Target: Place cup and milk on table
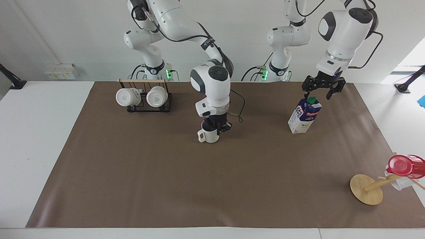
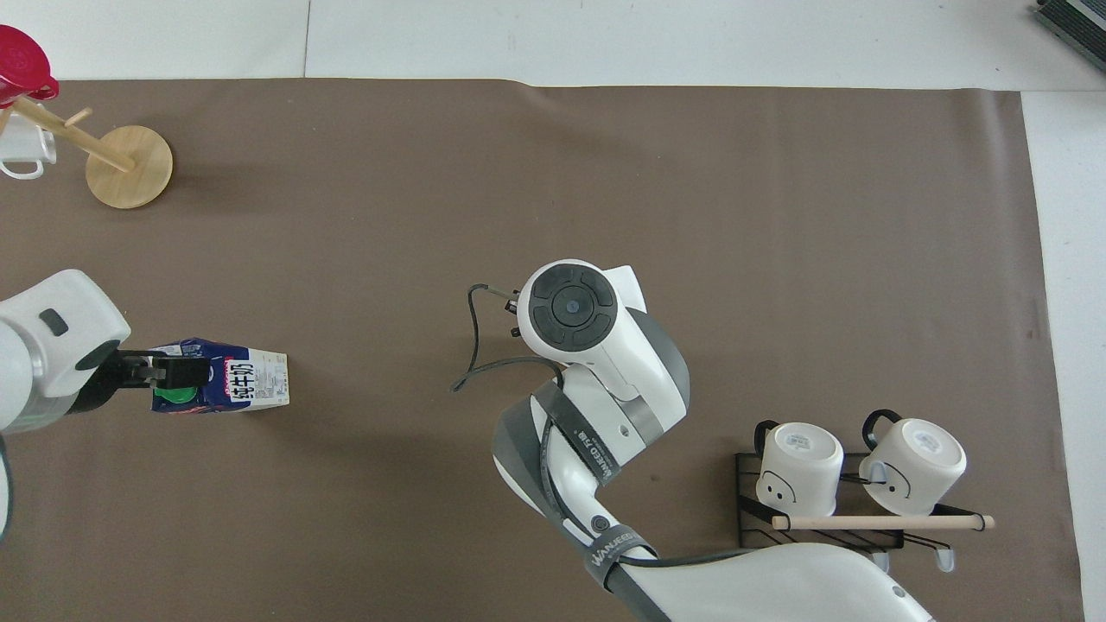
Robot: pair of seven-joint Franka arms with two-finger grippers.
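Note:
My right gripper (image 1: 217,127) is shut on the rim of the cream ribbed cup (image 1: 209,136), which hangs upright with its handle toward the right arm's end, at or just above the brown paper of the table (image 1: 212,192) near its middle. I cannot tell whether the cup touches the paper. In the overhead view the right arm's wrist (image 2: 570,307) hides the cup. The blue-and-white milk carton (image 1: 304,116) stands upright toward the left arm's end. My left gripper (image 1: 319,89) is open just over its green cap (image 1: 311,99); in the overhead view the left gripper (image 2: 173,376) covers the top of the carton (image 2: 246,386).
A black rack with two white mugs (image 1: 142,97) stands near the right arm's base and also shows in the overhead view (image 2: 851,484). A wooden mug tree (image 1: 367,190) with a red cup (image 1: 405,165) stands at the left arm's end, farther from the robots.

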